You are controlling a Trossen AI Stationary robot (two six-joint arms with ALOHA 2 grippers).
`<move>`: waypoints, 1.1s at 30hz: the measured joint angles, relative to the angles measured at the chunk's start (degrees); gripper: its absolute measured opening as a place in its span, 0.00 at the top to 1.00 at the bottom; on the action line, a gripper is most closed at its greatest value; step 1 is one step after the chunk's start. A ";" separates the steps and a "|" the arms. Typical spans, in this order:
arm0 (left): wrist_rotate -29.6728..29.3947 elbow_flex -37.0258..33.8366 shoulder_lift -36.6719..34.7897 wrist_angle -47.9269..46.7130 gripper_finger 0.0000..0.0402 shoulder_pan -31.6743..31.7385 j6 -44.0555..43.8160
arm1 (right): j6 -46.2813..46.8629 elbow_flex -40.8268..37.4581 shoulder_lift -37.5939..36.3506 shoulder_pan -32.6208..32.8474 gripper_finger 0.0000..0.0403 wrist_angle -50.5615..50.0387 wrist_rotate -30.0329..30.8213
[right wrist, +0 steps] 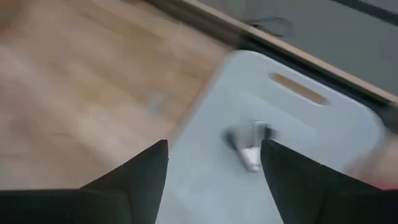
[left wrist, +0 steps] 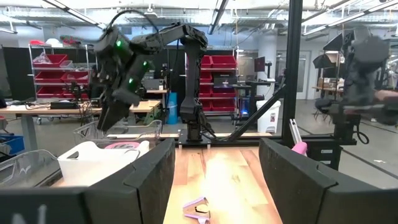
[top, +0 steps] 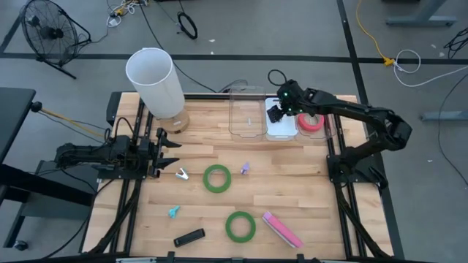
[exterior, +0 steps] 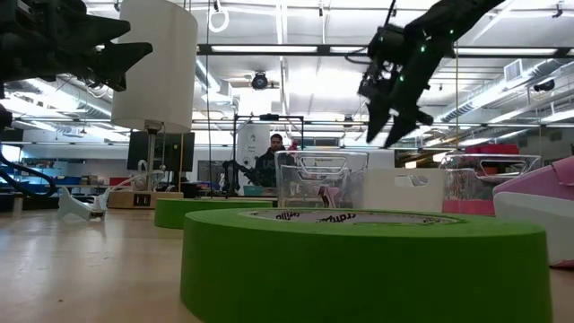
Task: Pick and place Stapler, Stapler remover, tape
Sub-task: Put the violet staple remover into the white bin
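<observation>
Lamp (top: 155, 80) and clear bins (top: 247, 111) behind tape (top: 217, 178)

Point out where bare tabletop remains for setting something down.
Bare wood lies between the clear plastic bin and the upper green tape roll, and right of that roll toward the table's right edge. The front is crowded: lower green tape roll, pink stapler, black stapler.

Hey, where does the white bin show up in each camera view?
High: white bin at the table's far edge, under the right hand.
Low: right of centre, behind the green tape.
Left wrist: lower left.
Right wrist: fills the centre.
Shared landmark: the right hand above it.
</observation>
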 joint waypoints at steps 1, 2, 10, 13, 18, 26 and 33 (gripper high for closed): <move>0.01 -0.02 -0.02 0.00 0.41 0.01 0.01 | 0.07 0.45 -0.64 0.48 0.38 0.26 -1.83; 0.02 -0.02 0.00 0.00 0.41 -0.01 0.01 | 0.26 0.89 -1.30 1.20 0.39 0.43 -3.37; 0.01 -0.01 -0.01 0.00 0.41 -0.01 0.01 | 1.05 1.16 -3.40 13.69 0.43 1.42 -9.04; 0.01 -0.02 0.00 0.00 0.41 0.01 0.01 | 1.95 1.16 -3.17 19.96 0.43 1.70 -8.58; 0.01 -0.02 0.00 0.00 0.41 -0.01 -0.01 | 2.75 1.16 -2.91 29.73 0.43 3.36 -1.68; 0.02 0.00 0.00 0.00 0.41 0.01 -0.01 | 5.58 1.20 1.33 40.02 0.43 3.45 10.12; 0.02 -0.01 0.00 -0.02 0.41 0.01 -0.01 | 3.78 1.20 11.21 42.93 0.43 6.32 13.70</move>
